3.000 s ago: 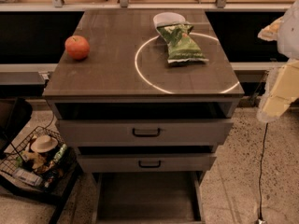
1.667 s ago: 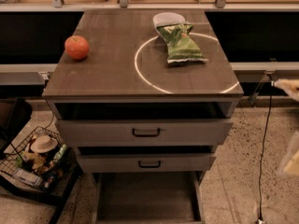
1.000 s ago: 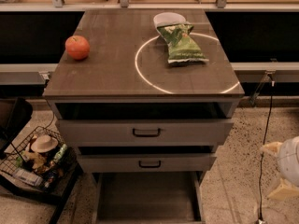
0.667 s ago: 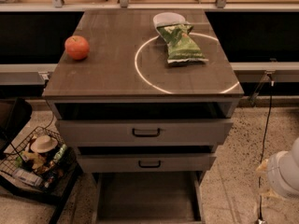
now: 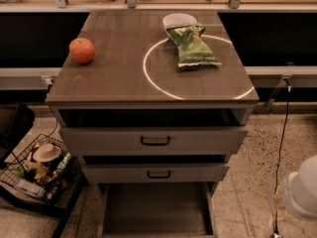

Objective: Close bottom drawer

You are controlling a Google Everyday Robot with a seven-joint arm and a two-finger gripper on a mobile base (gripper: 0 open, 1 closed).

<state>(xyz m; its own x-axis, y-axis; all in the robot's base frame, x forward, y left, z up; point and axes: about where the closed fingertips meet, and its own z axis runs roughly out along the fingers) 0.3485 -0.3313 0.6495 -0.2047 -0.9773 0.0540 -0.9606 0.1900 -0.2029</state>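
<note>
The bottom drawer [image 5: 156,209] of the grey-brown cabinet [image 5: 124,78] is pulled far out. I see its long shallow tray from above; its front and handle are cut off by the lower edge of the view. My gripper [image 5: 286,209] hangs low at the right edge, beside the cabinet and to the right of the open drawer, under the arm's white rounded part [image 5: 306,187]. It touches nothing.
The middle drawer [image 5: 156,173] and the top drawer [image 5: 155,140] stand slightly out. On top lie a red apple [image 5: 82,50], a green chip bag [image 5: 192,46] and a white bowl [image 5: 179,20]. A wire basket [image 5: 39,175] stands on the left. A cable [image 5: 282,133] hangs on the right.
The arm has come down from beside the cabinet top to floor level at the right and has drifted a little left toward the drawer. The drawers have not moved.
</note>
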